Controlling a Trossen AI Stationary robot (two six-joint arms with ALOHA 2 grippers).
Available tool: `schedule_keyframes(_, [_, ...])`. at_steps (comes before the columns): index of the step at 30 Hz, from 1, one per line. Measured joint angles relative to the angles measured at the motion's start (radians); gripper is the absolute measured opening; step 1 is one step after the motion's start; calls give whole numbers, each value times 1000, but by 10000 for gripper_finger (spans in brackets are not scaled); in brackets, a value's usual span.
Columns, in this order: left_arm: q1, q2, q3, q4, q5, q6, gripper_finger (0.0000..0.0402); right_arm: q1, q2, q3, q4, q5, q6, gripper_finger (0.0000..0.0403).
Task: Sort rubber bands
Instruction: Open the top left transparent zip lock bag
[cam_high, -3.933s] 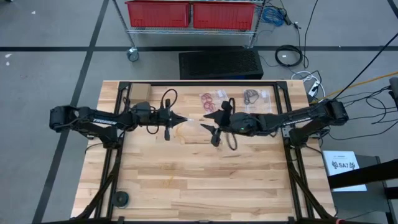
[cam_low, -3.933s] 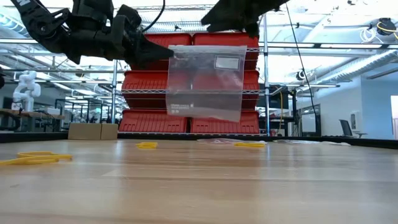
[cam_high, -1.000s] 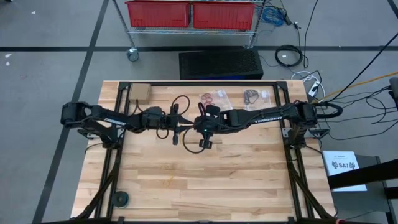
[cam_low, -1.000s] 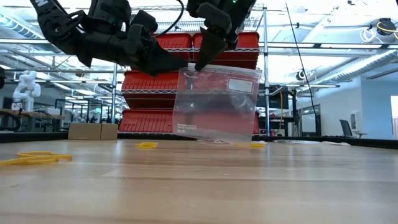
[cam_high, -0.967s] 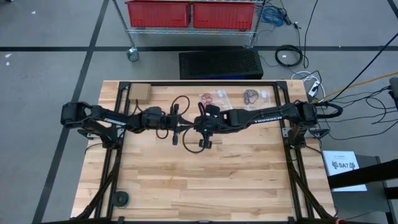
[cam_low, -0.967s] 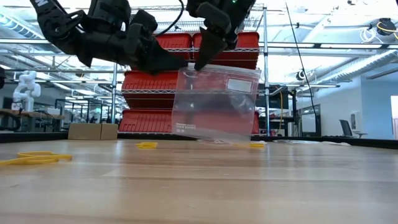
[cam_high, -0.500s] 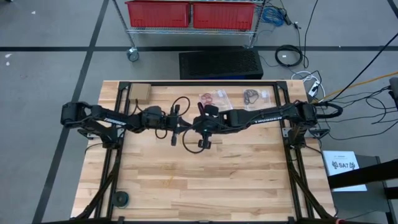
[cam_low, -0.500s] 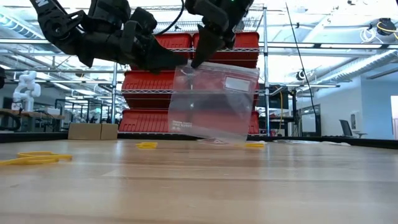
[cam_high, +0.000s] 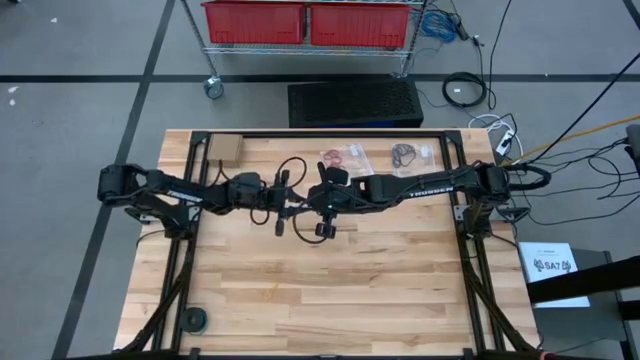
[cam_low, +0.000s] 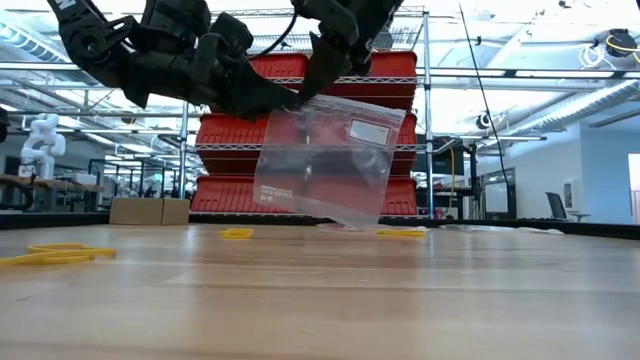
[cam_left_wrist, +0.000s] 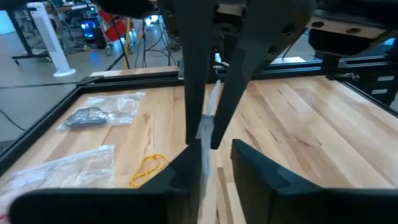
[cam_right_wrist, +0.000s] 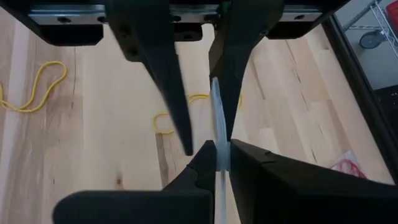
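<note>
A clear plastic bag (cam_low: 322, 160) hangs tilted over the middle of the table. My right gripper (cam_right_wrist: 219, 146) comes from the table's right side and is shut on its top edge. My left gripper (cam_left_wrist: 214, 146) reaches in level from the left and stands open. That edge runs between its fingers, close to one finger (cam_right_wrist: 233, 81). Yellow rubber bands (cam_low: 50, 255) (cam_right_wrist: 166, 118) lie loose on the wood. Red ones (cam_high: 345, 157) and dark ones (cam_high: 405, 153) lie in bags at the far edge. My right gripper pinches the bag's top edge (cam_right_wrist: 216, 118) between its two fingers, near one corner. The fingers slant down from above. The bag hangs below them, tilted, with its lower corner (cam_low: 355, 222) clear of the table. My left gripper may touch that edge with one finger; I cannot tell.
A small tan box (cam_high: 224, 148) sits at the table's far left corner. A black round thing (cam_high: 194, 319) lies near the front left. The dark frame rails (cam_high: 320, 135) run along the table's edges. Red bins (cam_low: 345, 190) stand on a shelf beyond the far edge.
The bag has tipped further in my right gripper's hold. In the low view its lower edge has swung toward the left arm's side, while the held top edge has come lower. Both arms have moved lower.
</note>
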Motion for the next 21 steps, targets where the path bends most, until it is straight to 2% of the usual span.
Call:
schedule_keyframes(7, [1, 0, 0, -3, -10, 4, 9, 0, 0, 0, -3, -2, 2, 8])
schedule_keyframes(21, [1, -1, 0, -4, -56, 28, 2, 6, 0, 2, -42, 7, 9, 8])
